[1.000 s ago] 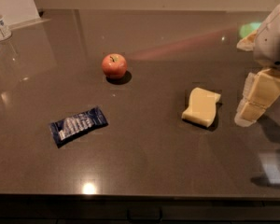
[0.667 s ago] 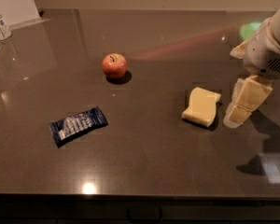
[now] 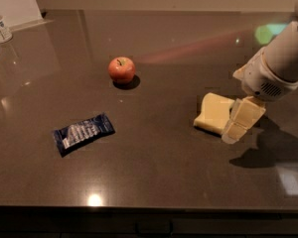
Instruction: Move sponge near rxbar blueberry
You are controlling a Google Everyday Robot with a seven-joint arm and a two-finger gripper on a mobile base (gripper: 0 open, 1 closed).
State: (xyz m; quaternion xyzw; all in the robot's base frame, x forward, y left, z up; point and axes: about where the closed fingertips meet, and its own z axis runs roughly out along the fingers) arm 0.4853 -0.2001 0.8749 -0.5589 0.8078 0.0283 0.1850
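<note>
The pale yellow sponge [image 3: 212, 113] lies flat on the dark table at the right of the camera view. The rxbar blueberry [image 3: 83, 132], a dark navy wrapper with a whitish label, lies at the left front, far from the sponge. My gripper [image 3: 241, 120] hangs from the white arm at the right, its pale yellow blocky fingers right at the sponge's right edge and covering part of it.
A red apple [image 3: 121, 70] stands at the middle back of the table. A clear bottle [image 3: 1, 28] and a white board stand at the far left back corner. The table's front edge [image 3: 149, 209] runs along the bottom.
My gripper has moved left and down, from well right of the sponge to right against its right edge. The sponge, bar and apple have not moved.
</note>
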